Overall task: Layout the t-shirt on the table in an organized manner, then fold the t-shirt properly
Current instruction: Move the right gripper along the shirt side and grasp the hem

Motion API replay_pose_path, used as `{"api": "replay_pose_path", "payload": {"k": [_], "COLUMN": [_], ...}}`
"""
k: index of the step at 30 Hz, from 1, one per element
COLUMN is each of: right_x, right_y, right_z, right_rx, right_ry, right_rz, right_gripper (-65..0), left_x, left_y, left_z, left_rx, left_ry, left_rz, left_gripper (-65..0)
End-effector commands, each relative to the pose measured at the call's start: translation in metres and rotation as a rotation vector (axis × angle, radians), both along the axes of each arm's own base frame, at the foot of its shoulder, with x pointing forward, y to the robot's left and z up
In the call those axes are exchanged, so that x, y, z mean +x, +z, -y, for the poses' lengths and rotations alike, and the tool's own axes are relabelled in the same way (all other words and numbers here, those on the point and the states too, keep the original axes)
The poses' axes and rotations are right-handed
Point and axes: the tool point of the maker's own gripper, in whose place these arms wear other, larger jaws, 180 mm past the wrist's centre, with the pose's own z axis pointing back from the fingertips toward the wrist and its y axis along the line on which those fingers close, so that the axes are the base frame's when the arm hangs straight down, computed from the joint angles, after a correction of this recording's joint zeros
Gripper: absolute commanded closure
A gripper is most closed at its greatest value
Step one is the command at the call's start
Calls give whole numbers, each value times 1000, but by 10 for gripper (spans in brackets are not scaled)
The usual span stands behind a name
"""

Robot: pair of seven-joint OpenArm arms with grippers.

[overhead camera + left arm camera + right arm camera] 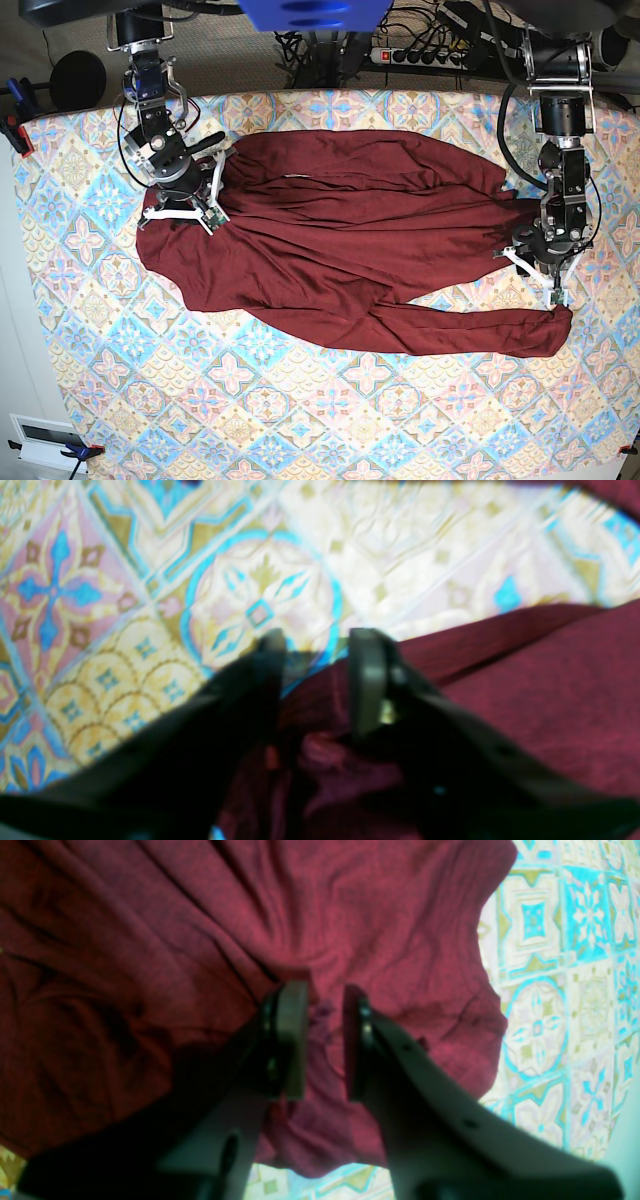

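Note:
The maroon t-shirt lies spread across the patterned table, with one long sleeve running along its near edge to the right. My right gripper is shut on a bunched fold of the t-shirt, and creases fan out from its fingers. In the base view this right gripper is at the garment's left end. My left gripper stands open at the t-shirt edge, with its tips over the cloth. In the base view the left gripper hangs just above the sleeve's right end.
A power strip and cables lie beyond the table's far edge. A clamp grips the cloth at the left corner. Bare patterned cloth shows along the table's near side and to the right in the right wrist view.

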Motion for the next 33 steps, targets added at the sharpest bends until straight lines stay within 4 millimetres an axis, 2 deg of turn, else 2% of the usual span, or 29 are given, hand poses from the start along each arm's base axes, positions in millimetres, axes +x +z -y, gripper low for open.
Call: {"api": "replay_pose_path", "payload": {"k": [1, 3, 4, 6, 8, 10, 13, 16, 18, 21, 22, 28, 31, 33], "right_x": [9, 9, 9, 9, 8, 7, 7, 7, 7, 7, 7, 7, 7, 7], "right_y": [12, 12, 12, 12, 13, 12, 12, 13, 13, 13, 13, 12, 12, 12], "right_z": [0, 0, 0, 0, 0, 0, 0, -1, -1, -1, -1, 0, 0, 0], "right_rx": [5, 5, 5, 5, 6, 6, 6, 7, 7, 7, 7, 6, 6, 6], "right_ry": [4, 4, 4, 4, 5, 5, 5, 6, 6, 6, 6, 5, 5, 5], "right_rz": [44, 44, 44, 44, 47, 44, 44, 46, 46, 46, 46, 44, 44, 44], "right_gripper": [-119, -119, -119, -119, -119, -119, -119, -119, -119, -119, -119, -119, -119, -119], "left_x": [12, 27, 31, 39, 39, 37, 27, 17, 12, 15, 16, 13, 9, 6], "left_y": [15, 26, 29, 28, 14, -2, -27, -42, -42, -32, -26, 23, 41, 48], "left_z": [-2, 8, 12, 33, 52, 62, 65, 64, 48, 25, 13, -76, -105, -117], "left_rx": [9, -10, -18, -33, -21, -7, 3, 15, 42, 71, 79, 73, 72, 64], "left_ry": [3, -7, -12, -48, -108, -146, -163, -172, -161, -130, -109, 120, 195, 233], "left_rz": [49, 86, 94, 97, 54, 1, -81, -134, -148, -118, -100, 20, 63, 86], "left_gripper": [-271, -325, -338, -339, -334, -332, -319, -257, -170, -21, 0, 0, -2, -2]}}
